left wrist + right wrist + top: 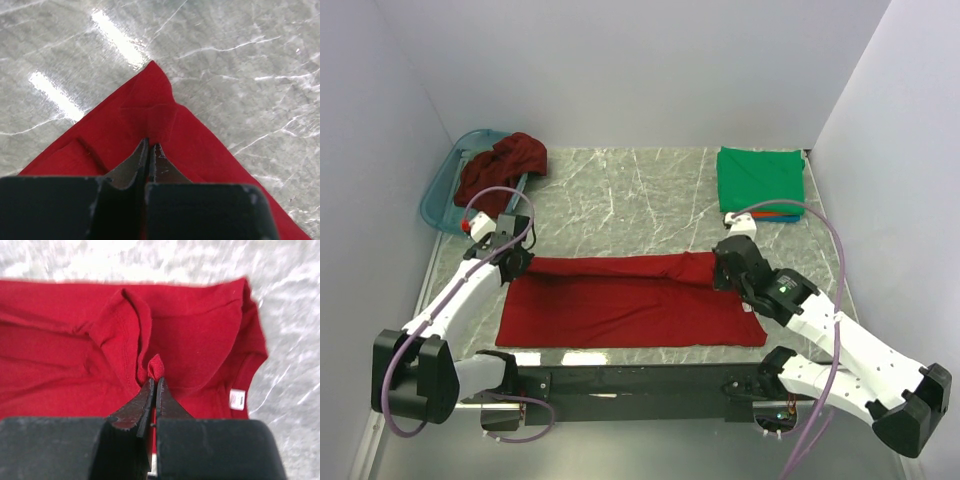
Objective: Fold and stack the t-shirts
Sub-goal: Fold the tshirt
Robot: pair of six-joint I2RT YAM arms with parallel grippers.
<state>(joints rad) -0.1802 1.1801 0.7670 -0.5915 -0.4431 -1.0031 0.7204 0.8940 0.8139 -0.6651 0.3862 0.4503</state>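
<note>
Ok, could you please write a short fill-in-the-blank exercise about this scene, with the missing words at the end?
1. The spread-out t-shirt, pinched by the left gripper and the right gripper, is bright ____.
2. The maroon t-shirt lies in the teal basket at the far ____ corner of the table.
3. The top t-shirt of the folded stack is ____.
Missing words: red; left; green.
</note>
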